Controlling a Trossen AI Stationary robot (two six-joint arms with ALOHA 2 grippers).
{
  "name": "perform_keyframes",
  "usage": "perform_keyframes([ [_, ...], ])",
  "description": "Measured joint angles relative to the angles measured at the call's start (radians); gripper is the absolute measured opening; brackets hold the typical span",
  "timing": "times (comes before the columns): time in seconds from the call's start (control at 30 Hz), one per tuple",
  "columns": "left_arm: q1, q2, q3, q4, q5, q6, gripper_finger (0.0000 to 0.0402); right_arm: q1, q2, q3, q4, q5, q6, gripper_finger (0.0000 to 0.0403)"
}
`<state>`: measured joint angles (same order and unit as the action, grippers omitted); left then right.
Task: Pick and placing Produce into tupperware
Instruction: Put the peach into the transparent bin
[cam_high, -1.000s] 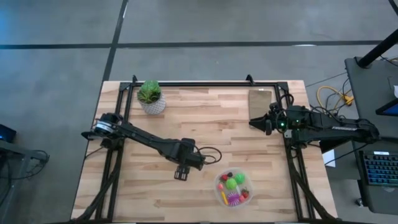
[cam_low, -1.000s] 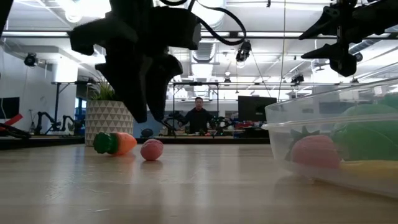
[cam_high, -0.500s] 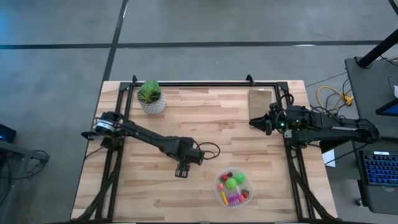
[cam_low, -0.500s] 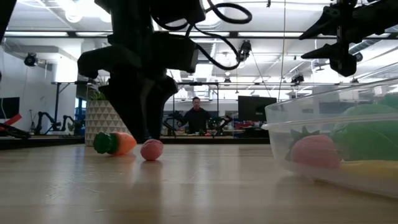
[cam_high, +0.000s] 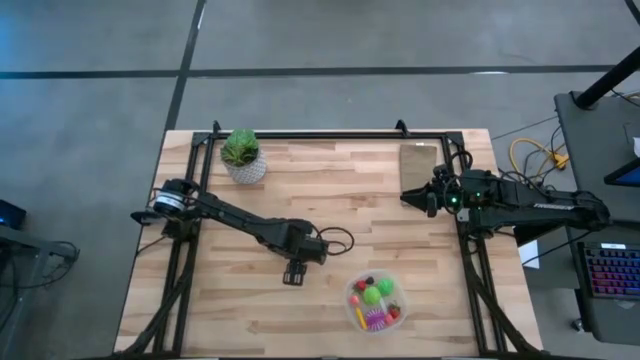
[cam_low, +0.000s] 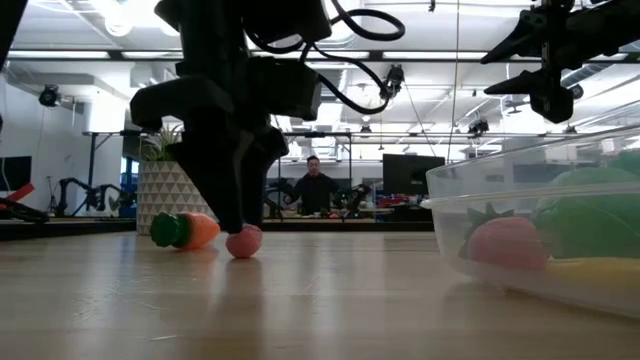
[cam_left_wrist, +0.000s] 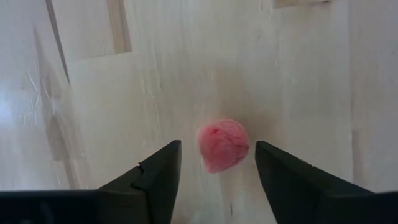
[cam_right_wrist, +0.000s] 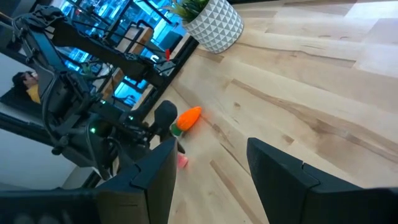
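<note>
Two pieces of produce lie loose on the tabletop (cam_high: 330, 190) outside the tupperware (cam_high: 373, 303): a small pink ball (cam_left_wrist: 222, 145) and, just beside it in the low view, an orange carrot (cam_low: 186, 230) with a green top. The left end effector (cam_left_wrist: 217, 165) is lowered over the pink ball with its fingers about half open, one on each side; the ball sits between them and neither finger appears to touch it, so it holds nothing. The right end effector (cam_high: 418, 197) waits near the tabletop's far right side beside a flat tan board (cam_high: 418, 162), open and empty as its own wrist view shows. The tupperware, near the front edge of the tabletop, already holds several pieces, green, yellow, magenta and red among them. The pink ball looks tiny and very light, with a faintly mottled surface; it is probably hard plastic or foam, and being round it is likely to roll or squirt out if pinched off-centre. The best hold would seem to be straight across its widest part, fingers low enough to close at its middle. A potted plant (cam_high: 241, 155) stands at the far left corner. No brand, label or readable writing shows on any piece or on the bowl.
</note>
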<state>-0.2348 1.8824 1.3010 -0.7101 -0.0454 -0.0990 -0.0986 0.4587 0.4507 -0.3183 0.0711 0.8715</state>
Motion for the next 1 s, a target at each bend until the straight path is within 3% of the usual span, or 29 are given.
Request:
perform_keyframes([
  [0.23, 0.001, 0.000, -0.022, 0.049, 0.000, -0.002, 0.0154, 0.000, 0.000, 0.000, 0.000, 0.000, 0.002, 0.0187],
  [0.77, 0.002, 0.001, -0.065, 0.108, 0.019, -0.080, 0.0150, 0.000, 0.000, 0.000, 0.000, 0.004, 0.007, 0.0187],
  [1.0, 0.003, 0.001, -0.064, 0.105, 0.017, -0.082, 0.0112, 0.000, 0.001, 0.000, -0.016, 0.005, 0.007, 0.0187],
])
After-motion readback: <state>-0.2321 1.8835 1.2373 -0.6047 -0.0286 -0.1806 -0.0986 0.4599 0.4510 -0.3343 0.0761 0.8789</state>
